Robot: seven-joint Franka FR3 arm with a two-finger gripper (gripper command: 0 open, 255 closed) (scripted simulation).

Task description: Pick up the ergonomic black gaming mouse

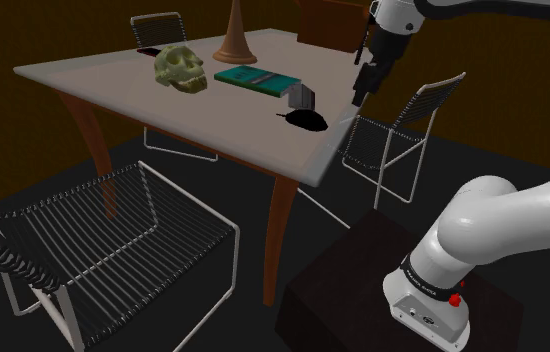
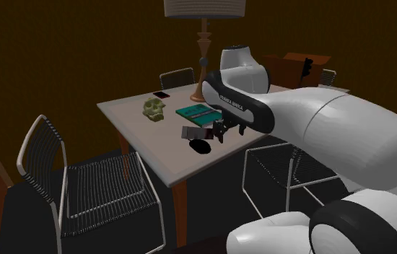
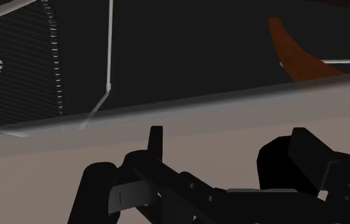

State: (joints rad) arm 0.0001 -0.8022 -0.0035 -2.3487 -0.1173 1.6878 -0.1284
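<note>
You had the gripper hanging above the table, close to the edge that faces the stand, with its tips pointing down. In the wrist view the two black fingers stood well apart, with bare table top between them. They were open and held nothing.

The black mouse lay flat on the table top, near that same edge. In the shoulder view it was to the left of the fingertips and lower than them, near but apart. No part of the gripper touched it, and it was not between the fingers. In the second exterior view the mouse lay just below and to the left of the gripper, again with a gap. In the wrist view a rounded black shape showed just beside the wider finger; you could not tell from there if it was the mouse or a part of the hand.

A small grey box stood just beside the mouse, between it and a green book. Further along the table were a pale skull and a brown lamp base. A wire chair stood past the table edge, on the shoulder view's right of the gripper.
</note>
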